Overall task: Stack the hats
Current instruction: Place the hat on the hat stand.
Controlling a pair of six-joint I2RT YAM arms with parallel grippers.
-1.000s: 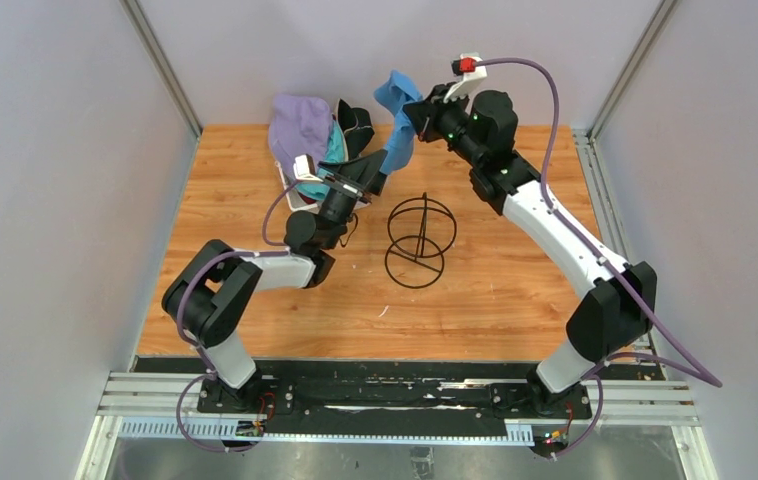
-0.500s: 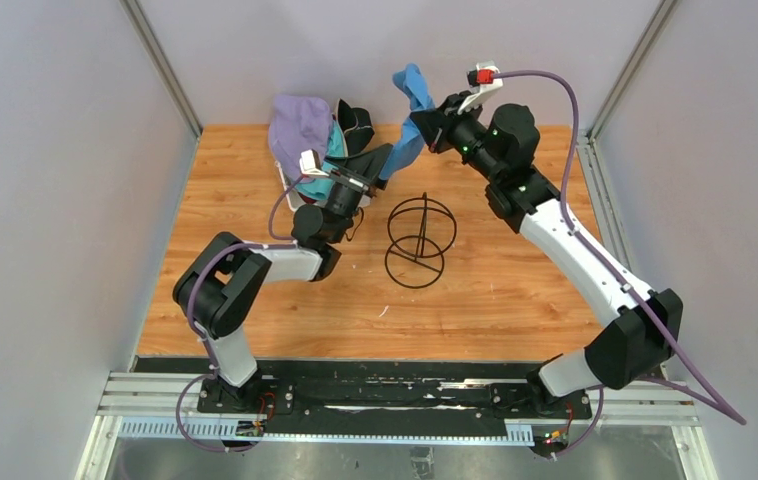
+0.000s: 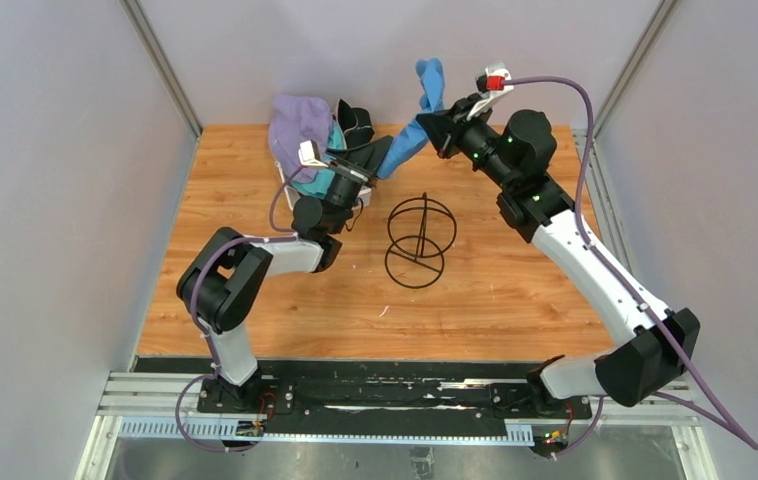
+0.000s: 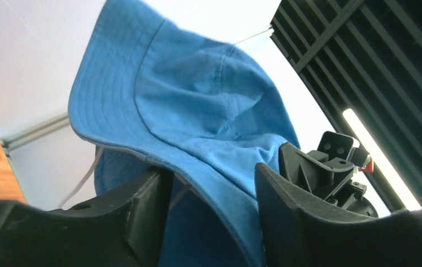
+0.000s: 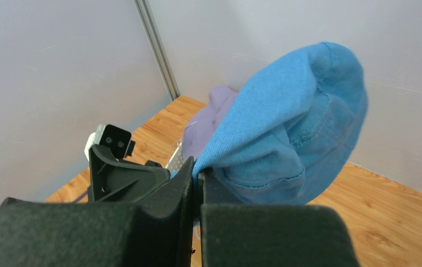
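A black wire stand (image 3: pixel 418 243) is seen upright on the wood table (image 3: pixel 515 300), btwn the two arms and nearer their bases than the grippers are; it is touched by nothing. At the table's back-L a heap of hats is found. A lavender hat (image 3: pixel 298 122) lies on top. A teal hat (image 3: pixel 333 145) is tucked under it and partly covered by the L arm's wrist. A black hat (image 3: pixel 357 120) sits just to the R, close to the wall. The heap rests in a white basket. The table is closed in by pale walls w/ metal posts at the back corners.

The blue hat (image 3: pixel 407 140) is held in the air over the back of the table. It is strung btwn both grippers, R of the heap and beyond the stand, clear of both.

The R gripper (image 3: pixel 435 122) is clamped on it. In the R wrist view its fingers (image 5: pixel 158 189) are pressed together w/ a fold of brim pinched at the tips. The L gripper (image 3: pixel 373 155) is pointed up from below w/ jaws spread. The lower brim is hung into the gap and laid against one finger (image 4: pixel 142 211); no squeeze from both sides is seen.

The hat is mid-blue soft fabric. Rows of stitching are seen round the brim and seams across the crown. It is crumpled and pulled long, slanting from upper R to lower L, w/ one end flopped up above the R gripper.
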